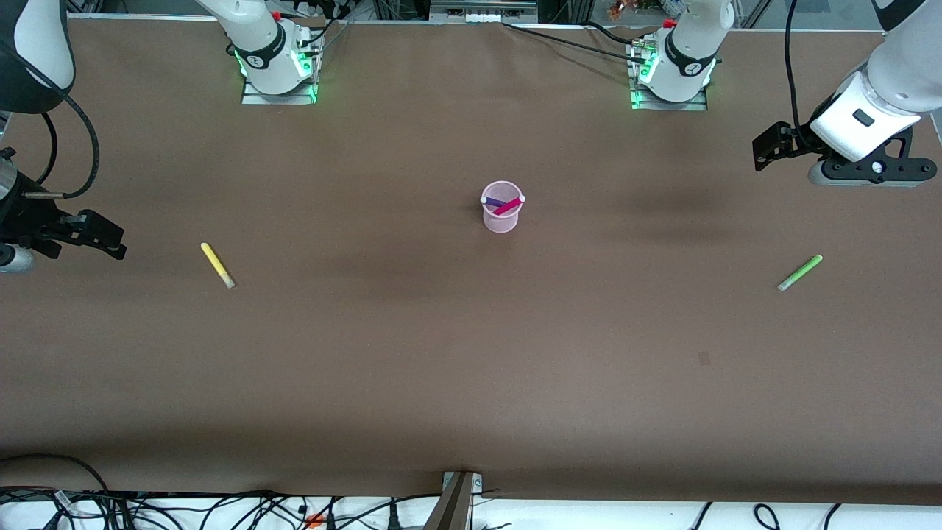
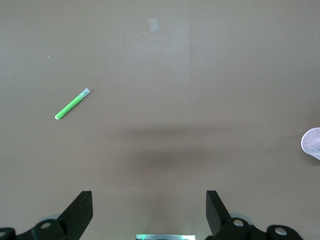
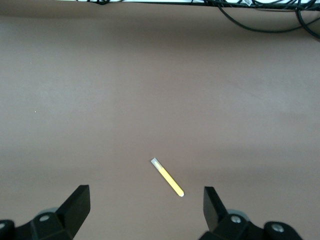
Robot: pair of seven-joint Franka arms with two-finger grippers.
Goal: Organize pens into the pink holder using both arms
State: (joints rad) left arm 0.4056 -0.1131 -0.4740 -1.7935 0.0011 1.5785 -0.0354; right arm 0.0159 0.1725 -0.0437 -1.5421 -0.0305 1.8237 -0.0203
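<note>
The pink holder (image 1: 502, 210) stands at the table's middle with the dark purple pen (image 1: 493, 201) and the magenta-pink pen (image 1: 509, 205) leaning inside it. The yellow pen (image 1: 217, 265) lies flat toward the right arm's end and also shows in the right wrist view (image 3: 167, 177). The lime green pen (image 1: 800, 273) lies flat toward the left arm's end and also shows in the left wrist view (image 2: 72, 104). My left gripper (image 1: 765, 151) (image 2: 149, 200) is open and empty, up over the table at its end. My right gripper (image 1: 110, 237) (image 3: 146, 196) is open and empty, over the table beside the yellow pen. The holder's rim shows at the edge of the left wrist view (image 2: 312, 142).
The two arm bases (image 1: 278, 62) (image 1: 670, 70) with green lights stand along the table's edge farthest from the front camera. Cables (image 1: 221, 511) lie off the table's near edge. A small square mark (image 1: 704, 358) is on the brown table surface.
</note>
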